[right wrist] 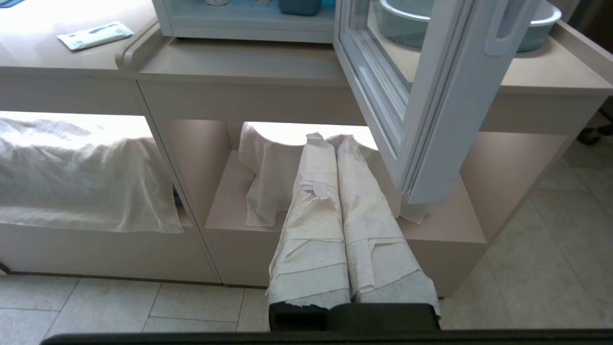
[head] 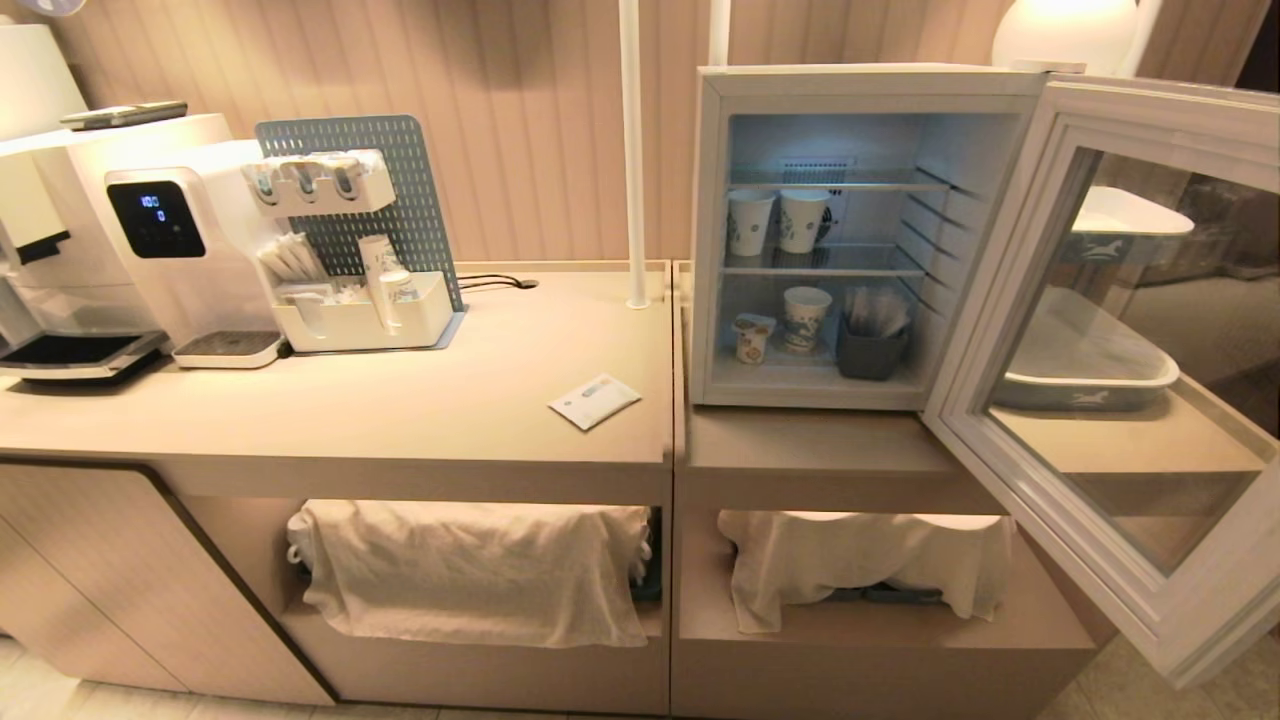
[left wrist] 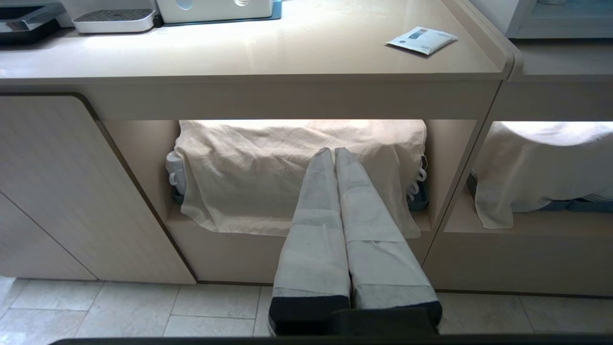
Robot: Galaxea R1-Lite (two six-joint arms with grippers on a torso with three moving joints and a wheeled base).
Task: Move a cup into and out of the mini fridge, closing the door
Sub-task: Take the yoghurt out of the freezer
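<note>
White mini fridge (head: 860,90) door (head: 1120,380) wide open; cup (head: 752,338) near shelf's front edge.

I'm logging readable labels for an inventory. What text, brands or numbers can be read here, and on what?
"100" over "0": lit display of the white water dispenser.
Flat packet on the counter: print too small to read.
Paper cups in the mini fridge: patterns, no legible words.
The small cup: label unreadable.
The door: no lettering visible.

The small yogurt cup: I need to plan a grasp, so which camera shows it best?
The head view: the cup stands on the mini fridge's bottom level, left of a paper cup, with the door swung open. The right wrist view catches only the fridge's lower edge, the left wrist view only its corner; neither shows more of the cup than its base.
</note>
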